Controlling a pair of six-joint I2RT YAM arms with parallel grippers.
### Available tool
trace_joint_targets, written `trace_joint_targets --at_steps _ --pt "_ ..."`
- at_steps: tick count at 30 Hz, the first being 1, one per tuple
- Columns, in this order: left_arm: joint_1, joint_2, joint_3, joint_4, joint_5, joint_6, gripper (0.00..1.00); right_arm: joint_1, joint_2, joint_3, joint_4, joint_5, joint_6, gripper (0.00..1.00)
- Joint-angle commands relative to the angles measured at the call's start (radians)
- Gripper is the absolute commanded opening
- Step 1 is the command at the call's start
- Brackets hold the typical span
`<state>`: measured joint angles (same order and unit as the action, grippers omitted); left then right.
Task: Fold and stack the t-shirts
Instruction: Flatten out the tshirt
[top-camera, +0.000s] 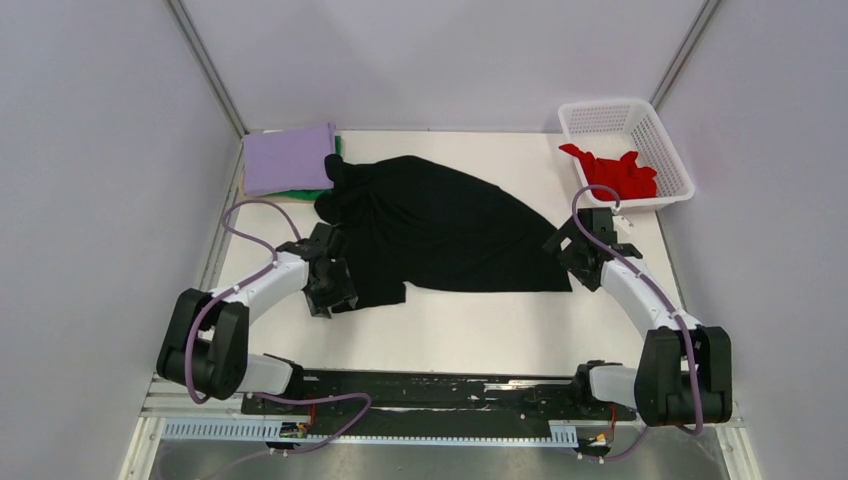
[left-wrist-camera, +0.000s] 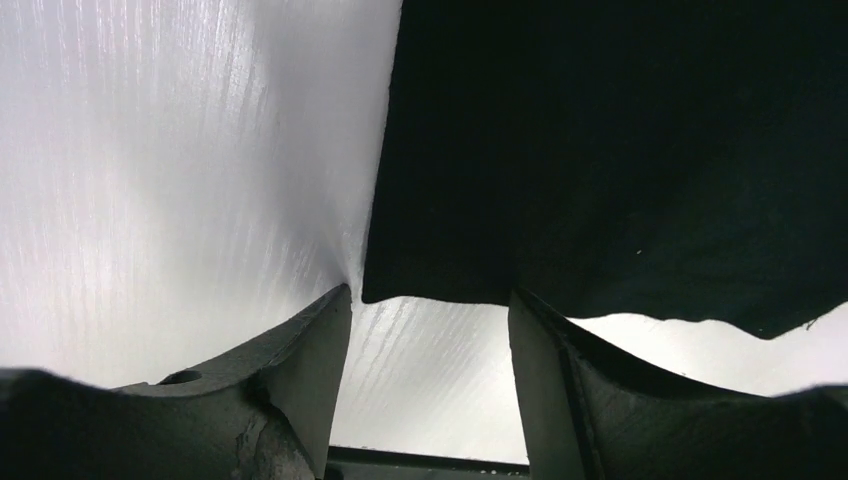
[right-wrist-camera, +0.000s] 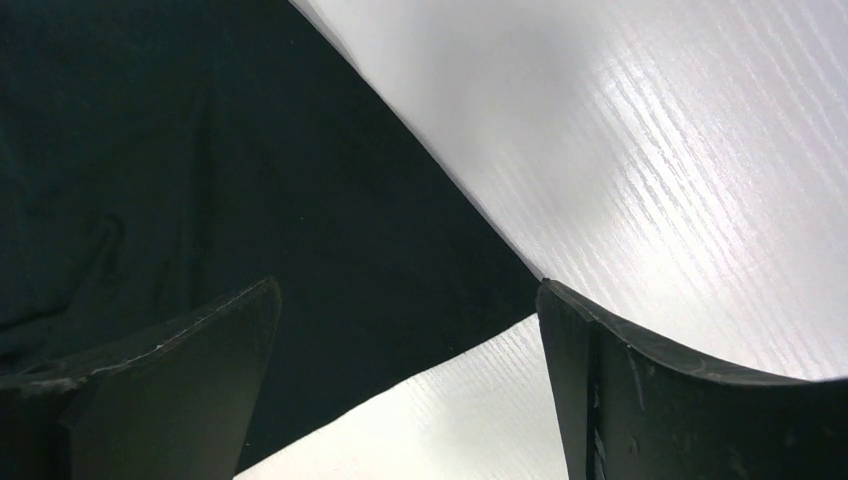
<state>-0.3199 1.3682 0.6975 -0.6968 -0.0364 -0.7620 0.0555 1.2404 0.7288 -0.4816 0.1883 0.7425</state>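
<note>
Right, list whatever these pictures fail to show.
1. Green t-shirt, top view: mostly under the lilac t-shirt; only a strip shows.
2. Red cloth in the basket, top view: crumpled, so one garment or several is unclear.
3. Black t-shirt: the left gripper covers part of its left edge in the top view; both wrist views cut it off at the frame.
4. Its neck label: not visible in any view.

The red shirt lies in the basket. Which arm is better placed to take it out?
The right. The red shirt lies in the basket at the far right, just beyond the open right gripper. The left gripper is across the black shirt, on the other side.
</note>
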Motion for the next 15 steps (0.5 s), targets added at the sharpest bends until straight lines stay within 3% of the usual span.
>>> trace_joint_targets --at_steps 1,6,15 --pt "0.001 0.055 -0.017 0.143 -0.029 -0.050 0.65 -0.002 0.010 0.049 -0.017 -0.020 0.016 1.00" --pt "0.001 0.104 0.014 0.161 -0.067 -0.042 0.54 -0.006 -0.012 0.047 -0.027 0.005 0.004 1.00" --pt "0.001 0.198 0.099 0.169 -0.073 0.009 0.51 -0.026 -0.055 0.050 -0.099 0.005 -0.017 1.00"
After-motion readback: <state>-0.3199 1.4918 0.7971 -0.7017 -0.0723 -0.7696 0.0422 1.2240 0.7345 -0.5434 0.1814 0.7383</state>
